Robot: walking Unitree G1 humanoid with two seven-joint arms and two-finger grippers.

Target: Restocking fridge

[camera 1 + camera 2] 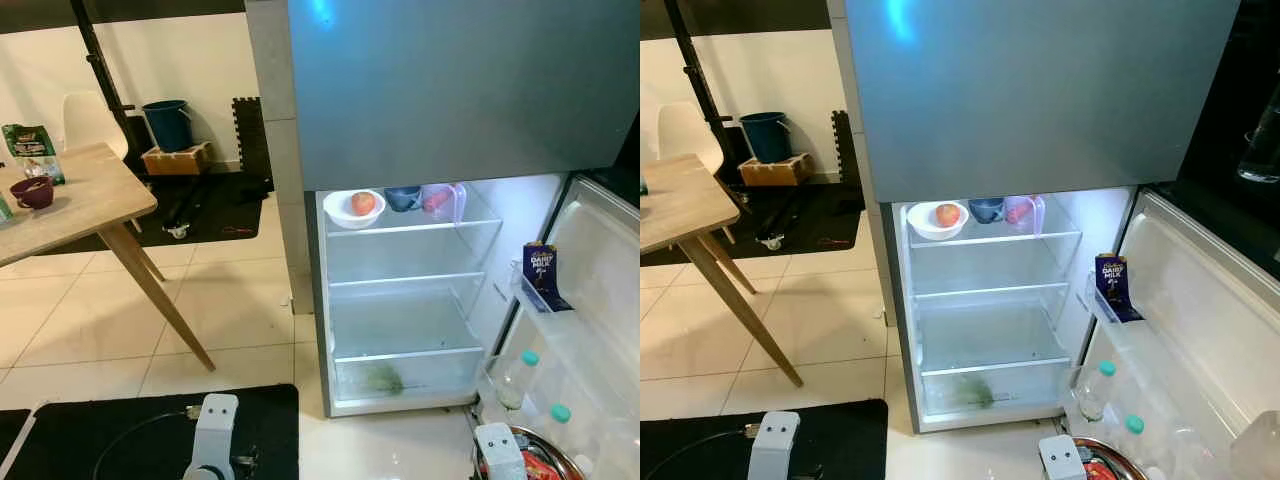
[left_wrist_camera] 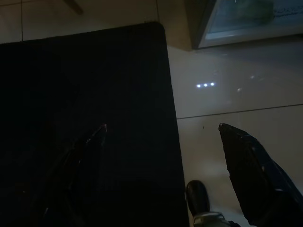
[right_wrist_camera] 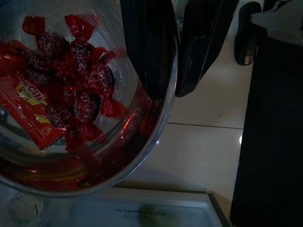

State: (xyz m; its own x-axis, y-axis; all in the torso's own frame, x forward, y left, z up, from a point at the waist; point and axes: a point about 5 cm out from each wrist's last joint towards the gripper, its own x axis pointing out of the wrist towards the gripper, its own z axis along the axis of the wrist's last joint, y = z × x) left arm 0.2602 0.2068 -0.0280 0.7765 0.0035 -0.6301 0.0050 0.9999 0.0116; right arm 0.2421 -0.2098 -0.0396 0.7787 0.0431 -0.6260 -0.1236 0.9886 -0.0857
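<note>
Silver-white wrists [image 1: 216, 425] — 2 screws each, long black fingers [image 3: 150, 45]

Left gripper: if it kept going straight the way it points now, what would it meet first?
Probably the floor: the open left gripper points down at the edge of the black mat and the pale tiles, with nothing between. Depth is unclear.

Wooden table [image 1: 90, 200], white chair [image 1: 88, 122], blue bucket [image 1: 166, 123].

Head eyes look down into the open fridge [image 1: 400, 300]; wrists face floor.
</note>
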